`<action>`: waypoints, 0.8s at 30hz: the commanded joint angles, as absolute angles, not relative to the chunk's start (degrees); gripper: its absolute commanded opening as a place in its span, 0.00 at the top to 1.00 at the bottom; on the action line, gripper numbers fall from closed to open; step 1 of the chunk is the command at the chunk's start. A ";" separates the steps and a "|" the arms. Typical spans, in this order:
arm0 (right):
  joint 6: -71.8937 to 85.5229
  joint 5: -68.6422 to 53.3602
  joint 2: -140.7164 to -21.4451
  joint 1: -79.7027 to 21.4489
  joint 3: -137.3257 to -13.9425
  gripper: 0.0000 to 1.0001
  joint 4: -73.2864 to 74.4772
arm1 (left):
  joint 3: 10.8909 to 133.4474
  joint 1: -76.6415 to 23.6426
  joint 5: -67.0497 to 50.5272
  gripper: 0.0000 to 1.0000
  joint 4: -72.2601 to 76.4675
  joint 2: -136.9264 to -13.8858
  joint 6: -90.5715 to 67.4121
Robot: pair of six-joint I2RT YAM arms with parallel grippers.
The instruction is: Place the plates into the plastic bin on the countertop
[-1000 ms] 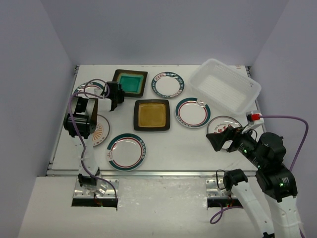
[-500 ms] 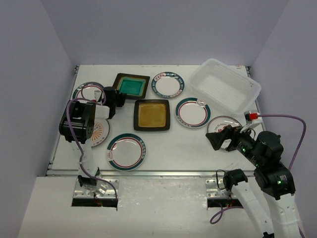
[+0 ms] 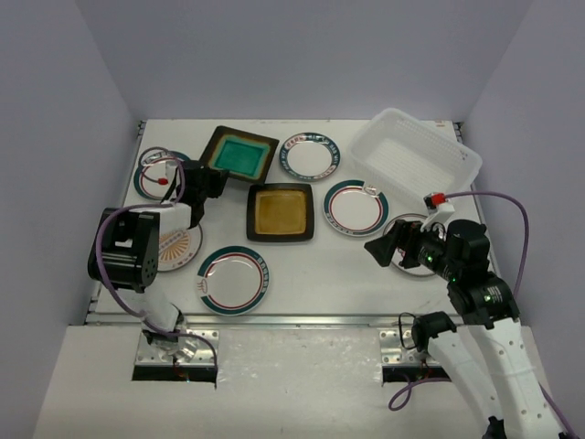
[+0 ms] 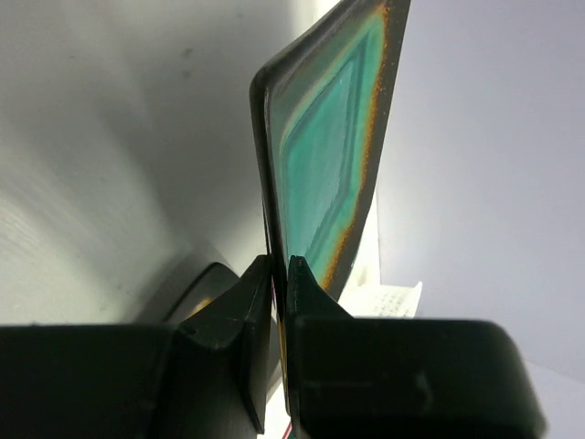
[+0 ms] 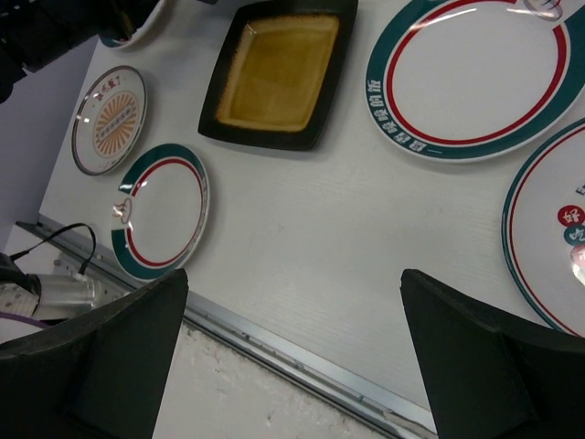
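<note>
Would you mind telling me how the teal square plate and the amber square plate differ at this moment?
Colour: the teal square plate has a blue-green centre, the amber square plate a yellow-brown one. State: the left claw pinches the teal plate's rim; the amber plate lies flat on the countertop, untouched. Place: the teal plate sits farther back and left than the amber one. Both are square with dark rims.

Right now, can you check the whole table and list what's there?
Surface: white countertop, no spills seen.
Job's things: six round plates and amber square plate lie on it; plastic bin empty.
Clutter: nothing seen.
Grippers: left gripper shut on teal square plate by its rim; right gripper open, holding nothing.
Cables: purple cables loop along both arms.
Surroundings: plain walls on three sides.
</note>
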State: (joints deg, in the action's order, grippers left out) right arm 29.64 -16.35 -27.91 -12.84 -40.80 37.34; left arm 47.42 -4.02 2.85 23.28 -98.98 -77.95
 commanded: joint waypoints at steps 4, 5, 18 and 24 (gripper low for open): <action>31.90 -25.26 -33.98 -12.57 -39.31 0.01 24.86 | 46.89 -3.00 -3.29 1.00 36.99 -85.90 -75.15; 31.54 -26.76 -36.27 -12.57 -40.24 0.01 24.07 | 44.89 -3.35 -4.86 1.00 36.49 -83.40 -75.15; 17.76 -37.50 -64.78 -12.54 -57.83 0.01 26.69 | 27.63 -5.54 -39.72 1.00 28.61 -60.02 -66.24; 16.42 -38.92 -71.53 -12.57 -59.68 0.03 25.70 | 24.83 -5.80 -47.20 1.00 19.61 -52.39 -60.56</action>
